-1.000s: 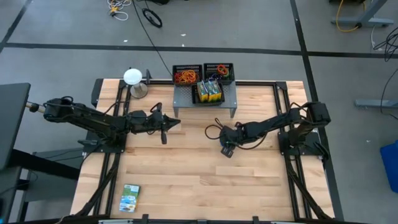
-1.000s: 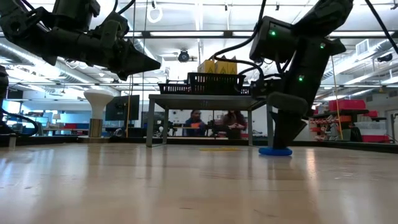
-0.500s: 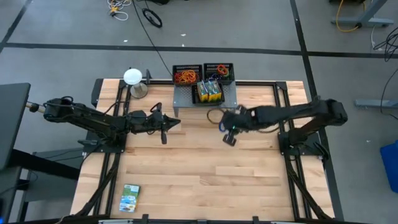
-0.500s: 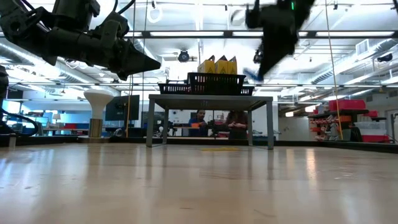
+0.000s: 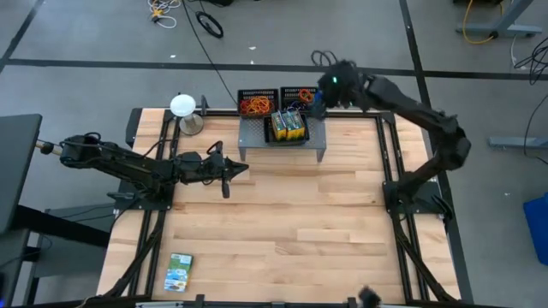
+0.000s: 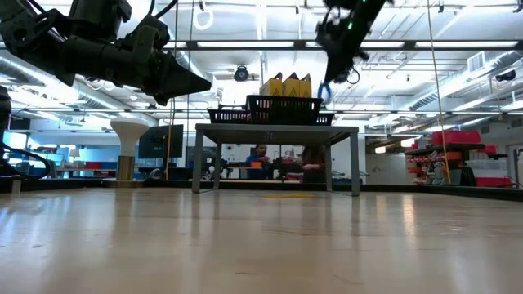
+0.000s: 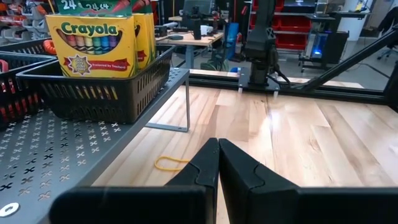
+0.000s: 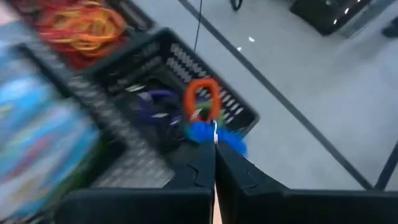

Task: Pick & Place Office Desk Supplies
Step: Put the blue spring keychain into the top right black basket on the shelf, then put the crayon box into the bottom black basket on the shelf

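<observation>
My right gripper (image 5: 315,96) hangs high above the far right black mesh tray (image 5: 301,98) and is shut on a blue rubber band (image 8: 208,134). That tray holds orange (image 8: 202,96) and purple loops. The tray beside it (image 5: 257,104) is full of orange and red bands. A front tray (image 5: 288,128) holds yellow-green crayon boxes (image 7: 93,40). All three trays stand on the grey perforated shelf (image 5: 312,141). My left gripper (image 5: 242,168) waits shut and level, left of the shelf. One orange band (image 7: 171,163) lies on the table by the shelf's leg. My right gripper pinches the blue rubber band (image 8: 224,138) between its two shut fingertips. The fingers slant down toward the table's far edge. The band hangs slack below them (image 6: 325,92), clear of the tray and the shelf.
A green-white card box (image 5: 179,272) lies near the table's front left corner. A white ball on a stand (image 5: 182,106) is at the far left. The wooden table (image 5: 282,231) spreads wide in front of the shelf. People sit in the room behind.
My right gripper has risen from the middle of the table with the blue band, which lay on the wood a second ago. It has swung toward the far edge to above the far right tray and tipped up away from straight down. The band now hangs clear.
</observation>
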Available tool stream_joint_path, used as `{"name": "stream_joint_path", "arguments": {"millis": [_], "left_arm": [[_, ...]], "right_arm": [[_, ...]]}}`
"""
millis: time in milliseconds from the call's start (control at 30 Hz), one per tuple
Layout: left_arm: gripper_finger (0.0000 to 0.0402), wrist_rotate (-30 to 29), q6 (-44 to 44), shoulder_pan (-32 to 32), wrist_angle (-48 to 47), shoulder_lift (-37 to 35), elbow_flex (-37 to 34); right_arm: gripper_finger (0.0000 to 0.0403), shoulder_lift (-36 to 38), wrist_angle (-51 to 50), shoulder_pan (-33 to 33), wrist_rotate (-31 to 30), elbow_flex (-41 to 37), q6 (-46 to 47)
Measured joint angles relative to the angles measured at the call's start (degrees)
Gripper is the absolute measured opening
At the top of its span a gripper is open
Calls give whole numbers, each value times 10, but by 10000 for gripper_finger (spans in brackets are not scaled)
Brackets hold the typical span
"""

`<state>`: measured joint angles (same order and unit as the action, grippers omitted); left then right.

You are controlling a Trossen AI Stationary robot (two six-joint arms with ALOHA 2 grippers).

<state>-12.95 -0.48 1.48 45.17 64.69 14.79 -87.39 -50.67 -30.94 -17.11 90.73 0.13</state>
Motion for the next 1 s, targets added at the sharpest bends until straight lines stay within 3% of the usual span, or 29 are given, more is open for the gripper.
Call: {"name": "stream_joint_path", "arguments": {"millis": [167,400,800,900,1000], "left_arm": [[17,0,0,0,0,0,0],[17,0,0,0,0,0,0],[17,0,0,0,0,0,0],[17,0,0,0,0,0,0],[17,0,0,0,0,0,0]], "right_arm": [[2,-72,39,-79,78,9,-38],[30,-114,72,-92,101,9,-45],[174,-61,88,-78,93,10,-38],[184,-37,63,-75,119,10,-35],[163,3,31,-55,141,1,-37]]}}
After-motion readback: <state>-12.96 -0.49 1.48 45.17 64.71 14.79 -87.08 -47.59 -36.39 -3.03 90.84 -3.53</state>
